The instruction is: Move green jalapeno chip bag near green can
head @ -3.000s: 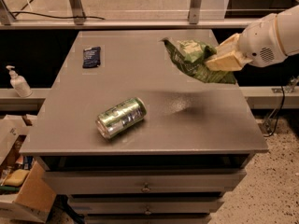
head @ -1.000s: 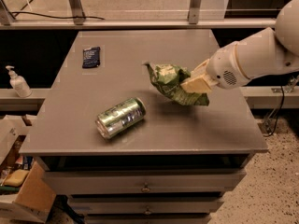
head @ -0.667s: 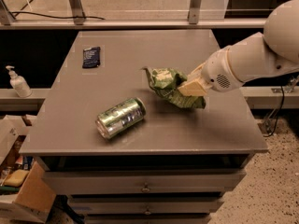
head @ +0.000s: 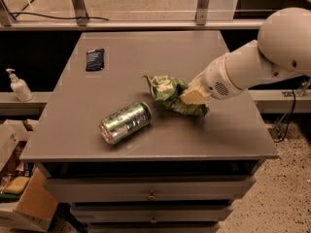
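Lowered claw [head: 193,97] releases green jalapeno chip bag [head: 167,92] near green can [head: 125,123].

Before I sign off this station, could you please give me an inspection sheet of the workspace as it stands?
Surface: grey table, with drawers beneath.
Job's things: green jalapeno chip bag is right of the green can, close but apart; the can lies on its side.
Clutter: dark blue packet lies flat at the table's far left.
Gripper: gripper is opening at the bag's right end, low over the table.
Cables: black cable hangs at the right; second cable runs along the floor behind.
Surroundings: pump bottle on the left ledge; cardboard box at lower left.
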`<state>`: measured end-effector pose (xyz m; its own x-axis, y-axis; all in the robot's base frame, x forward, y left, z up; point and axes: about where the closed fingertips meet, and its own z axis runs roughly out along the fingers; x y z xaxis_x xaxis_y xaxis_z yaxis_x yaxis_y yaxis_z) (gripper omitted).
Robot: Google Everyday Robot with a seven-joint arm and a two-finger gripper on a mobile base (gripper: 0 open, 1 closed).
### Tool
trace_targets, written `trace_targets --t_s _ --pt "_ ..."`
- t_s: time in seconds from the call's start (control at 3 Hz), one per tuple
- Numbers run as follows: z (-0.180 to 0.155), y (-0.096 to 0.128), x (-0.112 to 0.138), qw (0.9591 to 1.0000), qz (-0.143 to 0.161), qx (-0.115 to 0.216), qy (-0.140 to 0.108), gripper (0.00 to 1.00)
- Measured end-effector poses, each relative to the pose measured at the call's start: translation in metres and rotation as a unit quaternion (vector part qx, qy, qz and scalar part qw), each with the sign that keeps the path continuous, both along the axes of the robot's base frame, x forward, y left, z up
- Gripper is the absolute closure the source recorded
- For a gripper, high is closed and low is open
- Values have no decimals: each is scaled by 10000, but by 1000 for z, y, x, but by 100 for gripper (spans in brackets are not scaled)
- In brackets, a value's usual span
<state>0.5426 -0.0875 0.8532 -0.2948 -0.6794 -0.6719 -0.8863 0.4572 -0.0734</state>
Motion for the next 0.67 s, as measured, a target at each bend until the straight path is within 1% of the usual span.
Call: trace_targets --t_s 0.33,0.67 --pt "-5 5 0 10000 2 -23 44 61" --pt "-6 5 0 10000 0 -25 51 38"
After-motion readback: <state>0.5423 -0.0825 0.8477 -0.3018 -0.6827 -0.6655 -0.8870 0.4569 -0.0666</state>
